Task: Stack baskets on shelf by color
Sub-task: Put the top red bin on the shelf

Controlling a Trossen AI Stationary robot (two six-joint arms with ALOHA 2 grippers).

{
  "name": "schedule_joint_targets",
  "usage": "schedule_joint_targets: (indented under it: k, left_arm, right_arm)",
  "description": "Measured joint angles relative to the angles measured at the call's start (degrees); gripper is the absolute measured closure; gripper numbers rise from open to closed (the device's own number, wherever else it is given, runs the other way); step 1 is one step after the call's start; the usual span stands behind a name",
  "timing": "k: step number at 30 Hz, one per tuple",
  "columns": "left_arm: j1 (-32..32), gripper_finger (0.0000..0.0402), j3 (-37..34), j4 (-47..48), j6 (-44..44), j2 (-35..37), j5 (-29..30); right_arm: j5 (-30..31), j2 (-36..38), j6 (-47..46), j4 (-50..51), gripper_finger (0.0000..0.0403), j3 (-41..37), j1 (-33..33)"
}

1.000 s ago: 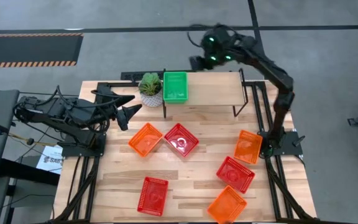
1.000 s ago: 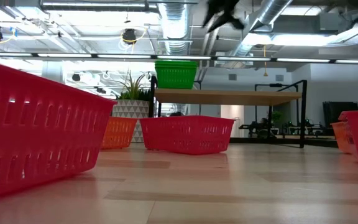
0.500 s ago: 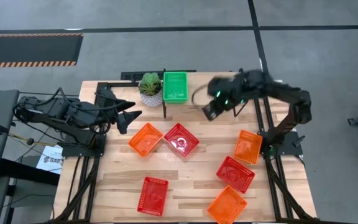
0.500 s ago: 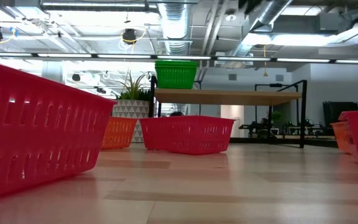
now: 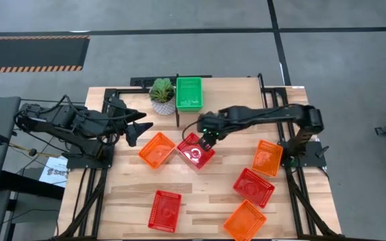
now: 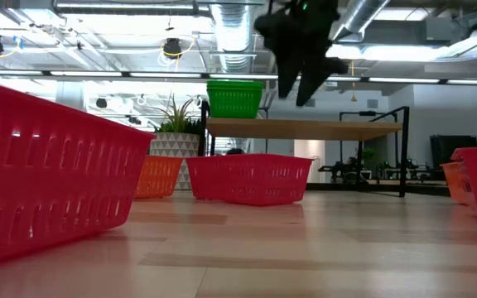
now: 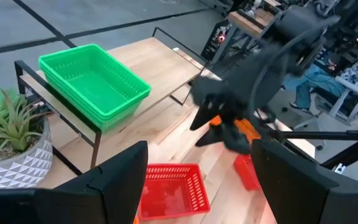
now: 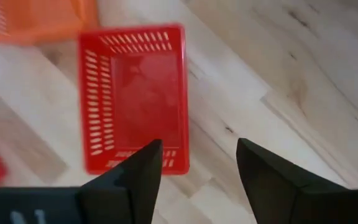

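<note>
A stack of green baskets [image 5: 188, 92] sits on the left end of the shelf [image 5: 230, 95], also seen in the low view as green baskets [image 6: 234, 98] on the shelf [image 6: 305, 127]. Red and orange baskets lie scattered on the table. My right gripper [image 5: 206, 137] is open and hovers above the far right corner of the middle red basket [image 5: 195, 150]; its wrist view looks down on that red basket [image 8: 135, 99] past the right gripper [image 8: 197, 168]. My left gripper [image 5: 136, 127] is open and waits near the table's left side, beside the plant.
Potted plant [image 5: 162, 94] stands left of the shelf. An orange basket [image 5: 156, 148] touches the middle red one. Other baskets: orange [image 5: 268, 157], red [image 5: 253, 187], orange [image 5: 245, 219], red [image 5: 165, 211]. Bare wood lies in the table's middle, near the front.
My right gripper has swung from above the shelf's far side toward the near edge and the left, coming down to hover over the middle red basket. No basket has moved. The left arm has sunk and turned a little.
</note>
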State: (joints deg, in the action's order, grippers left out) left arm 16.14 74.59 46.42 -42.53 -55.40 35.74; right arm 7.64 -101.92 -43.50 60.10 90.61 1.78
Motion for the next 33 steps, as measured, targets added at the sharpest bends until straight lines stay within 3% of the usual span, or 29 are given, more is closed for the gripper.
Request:
schedule_joint_targets:
  k: [15,26,33]
  left_arm:
    - [0.0,0.0128,0.0,2.4,-0.4,0.0,0.1]
    - [0.0,0.0128,0.0,3.8,-1.4,0.0,0.6]
    - [0.0,0.0128,0.0,4.0,-1.7,0.0,0.6]
  right_arm:
    - [-3.3,-12.9,10.0,-2.7,0.0179,0.1,3.0]
    - [-4.2,-13.7,11.4,-5.7,0.0199,0.0,3.7]
    - [-4.8,-13.7,12.1,-6.0,0.0240,0.0,3.7]
